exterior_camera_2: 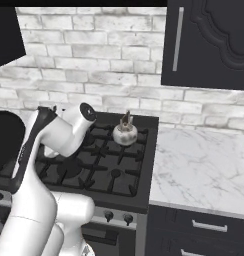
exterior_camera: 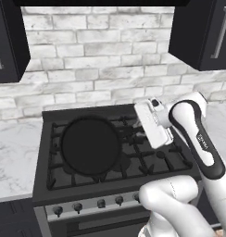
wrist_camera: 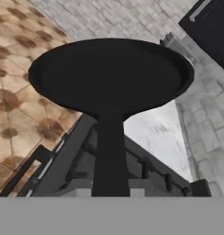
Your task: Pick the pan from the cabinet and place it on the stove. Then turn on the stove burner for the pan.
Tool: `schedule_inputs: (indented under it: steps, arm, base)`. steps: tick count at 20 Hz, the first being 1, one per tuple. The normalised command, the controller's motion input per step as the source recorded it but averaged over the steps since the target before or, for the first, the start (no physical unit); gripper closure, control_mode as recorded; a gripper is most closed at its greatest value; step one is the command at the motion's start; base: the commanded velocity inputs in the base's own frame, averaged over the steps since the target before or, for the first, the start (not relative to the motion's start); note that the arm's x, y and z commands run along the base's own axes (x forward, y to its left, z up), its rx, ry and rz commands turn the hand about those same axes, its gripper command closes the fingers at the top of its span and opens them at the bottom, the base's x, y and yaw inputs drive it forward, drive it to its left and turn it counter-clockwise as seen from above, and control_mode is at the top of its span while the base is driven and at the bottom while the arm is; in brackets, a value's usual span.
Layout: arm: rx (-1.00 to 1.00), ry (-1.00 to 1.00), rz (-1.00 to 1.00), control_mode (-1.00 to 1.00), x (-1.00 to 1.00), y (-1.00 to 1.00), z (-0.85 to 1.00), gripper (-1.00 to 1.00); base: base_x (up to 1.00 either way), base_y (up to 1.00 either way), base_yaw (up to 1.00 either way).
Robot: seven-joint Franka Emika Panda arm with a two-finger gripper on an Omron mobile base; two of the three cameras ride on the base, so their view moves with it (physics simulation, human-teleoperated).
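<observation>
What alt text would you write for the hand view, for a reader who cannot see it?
A round black pan is seen from along its long handle, which runs down to the bottom edge where the gripper holds it. Below it lie the stove with its black grates, a marble counter and patterned floor tiles.

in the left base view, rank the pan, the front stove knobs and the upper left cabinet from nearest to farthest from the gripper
1. The pan: held by its handle in the gripper, over the left side of the stove.
2. The stove knobs: in a row along the front edge, below the pan.
3. The upper left cabinet: high on the wall, far left.
</observation>
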Motion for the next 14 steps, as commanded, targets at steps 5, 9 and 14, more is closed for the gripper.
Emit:
schedule_inputs:
  steps: [5, 9, 14]
  arm:
    - [0.0, 0.22, 0.0, -1.0, 0.24, 0.02, -0.35, 1.0]
    - [0.0, 0.18, 0.0, -1.0, 0.23, 0.01, -0.3, 1.0]
    - [-0.01, 0.14, -0.01, -1.0, 0.18, 0.01, -0.31, 1.0]
  base:
    - [0.0, 0.0, 0.0]
    - [0.0, 0.0, 0.0]
    - [0.0, 0.0, 0.0]
